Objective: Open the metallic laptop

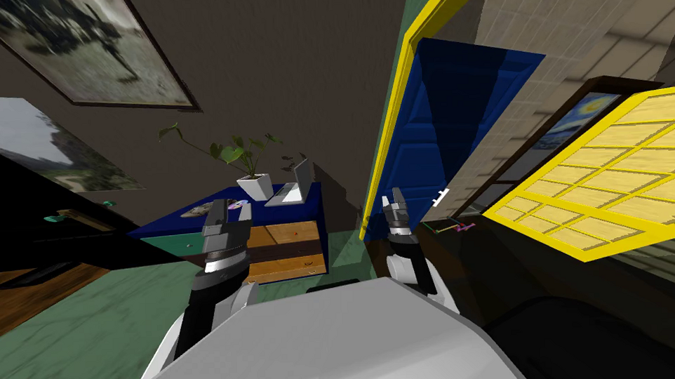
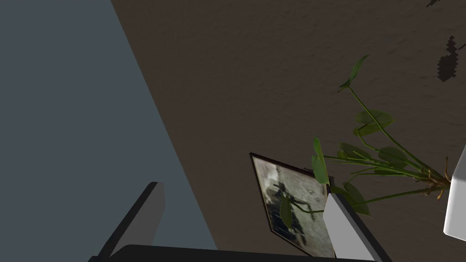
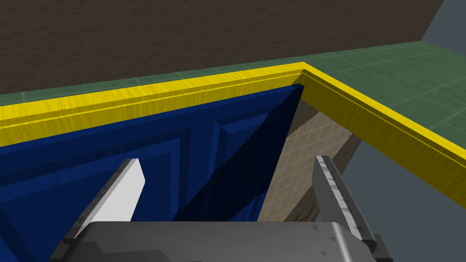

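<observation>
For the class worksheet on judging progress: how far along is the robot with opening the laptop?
Done: the laptop on the blue cabinet already has its lid standing up from its base. In hand: nothing; the left gripper and right gripper are open, holding nothing. Left: perhaps only raising the lid further.

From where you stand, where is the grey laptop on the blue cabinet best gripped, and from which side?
Probably the free top edge of the lid, approached from the front, over the base. The laptop sits with that lid raised, so its thin edge stands clear to pinch. The white pot stands close beside it, so keep away from that side.
</observation>
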You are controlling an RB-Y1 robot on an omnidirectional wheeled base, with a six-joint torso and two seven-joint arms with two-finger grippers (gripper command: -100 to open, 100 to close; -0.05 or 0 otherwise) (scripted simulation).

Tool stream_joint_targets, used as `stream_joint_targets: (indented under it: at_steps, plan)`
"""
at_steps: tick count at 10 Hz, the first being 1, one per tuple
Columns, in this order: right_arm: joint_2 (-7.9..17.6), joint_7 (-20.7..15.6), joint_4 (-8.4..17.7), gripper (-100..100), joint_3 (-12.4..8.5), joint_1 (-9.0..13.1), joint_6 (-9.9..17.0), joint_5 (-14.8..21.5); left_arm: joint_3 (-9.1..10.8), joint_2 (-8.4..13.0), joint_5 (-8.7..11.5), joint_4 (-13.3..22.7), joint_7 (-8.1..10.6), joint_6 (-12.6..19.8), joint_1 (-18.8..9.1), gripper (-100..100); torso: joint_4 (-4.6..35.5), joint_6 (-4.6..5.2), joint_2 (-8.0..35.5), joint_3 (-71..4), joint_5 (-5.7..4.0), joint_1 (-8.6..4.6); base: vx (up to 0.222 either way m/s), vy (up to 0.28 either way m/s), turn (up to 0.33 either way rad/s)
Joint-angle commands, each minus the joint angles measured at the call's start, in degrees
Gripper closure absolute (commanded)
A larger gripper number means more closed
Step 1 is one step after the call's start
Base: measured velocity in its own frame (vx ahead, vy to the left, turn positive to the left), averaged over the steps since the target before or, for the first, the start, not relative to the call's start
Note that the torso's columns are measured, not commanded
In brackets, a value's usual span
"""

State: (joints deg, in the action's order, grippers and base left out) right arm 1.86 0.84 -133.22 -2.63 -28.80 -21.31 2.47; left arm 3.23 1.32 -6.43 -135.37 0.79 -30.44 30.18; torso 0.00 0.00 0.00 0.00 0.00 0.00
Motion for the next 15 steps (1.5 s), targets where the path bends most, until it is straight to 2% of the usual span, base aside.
stream_joint_targets:
  at_steps: [1, 9, 10, 12, 13, 14, 15]
  plan:
    - [0.0, 0.0, 0.0, 0, 0.0, 0.0, 0.0, 0.0, 0.0, 0.0, 0.0, 0.0, 0.0, 0.0, 0.0, 0, 2.3, 0.0, 2.3, -4.7, 0.0, 0.0, 0.0, 0.0, 0.0]
    - [0.0, 0.0, 0.0, 0, 0.0, 0.0, 0.0, 0.0, 0.0, 0.0, 0.0, 0.0, 0.0, 0.0, 0.0, 0, 35.4, 0.0, 35.4, -70.7, 0.0, 0.0, 0.0, 0.0, 0.0]
    - [0.0, 0.0, 0.0, 0, 0.0, 0.0, 0.0, 0.0, 0.11, 2.5, 0.0, 0.1, -0.46, 1.9, -1.5, -100, 39.6, 0.0, 39.6, -79.2, 0.0, 0.0, 0.01, -0.001, 0.019]
    - [0.0, 0.0, 0.0, 0, 0.0, 0.0, 0.0, 0.0, 0.29, 4.4, -0.1, 0.2, -1.16, 4.8, -3.8, -100, 42.0, 0.0, 42.0, -84.3, 0.01, 0.01, 0.012, -0.001, 0.017]
    - [0.0, 0.0, 0.0, 0, 0.0, 0.0, 0.0, 0.0, 0.4, 5.2, -0.1, 0.2, -1.62, 6.4, -5.3, -100, 42.2, 0.0, 42.2, -84.5, 0.0, 0.01, 0.014, -0.002, 0.021]
    - [0.0, 0.0, 0.0, 0, 0.0, 0.0, 0.0, 0.0, 0.4, 5.2, -0.1, 0.2, -1.62, 6.7, -5.3, -100, 42.3, 0.0, 42.2, -84.6, 0.0, -0.01, 0.014, -0.002, 0.007]
    - [0.0, 0.0, 0.0, 0, 0.0, 0.0, 0.0, 0.0, 0.54, 5.9, -0.2, 0.2, -2.15, 8.9, -7.0, -100, 42.3, 0.0, 42.3, -84.6, 0.0, -0.01, 0.014, -0.001, 0.019]
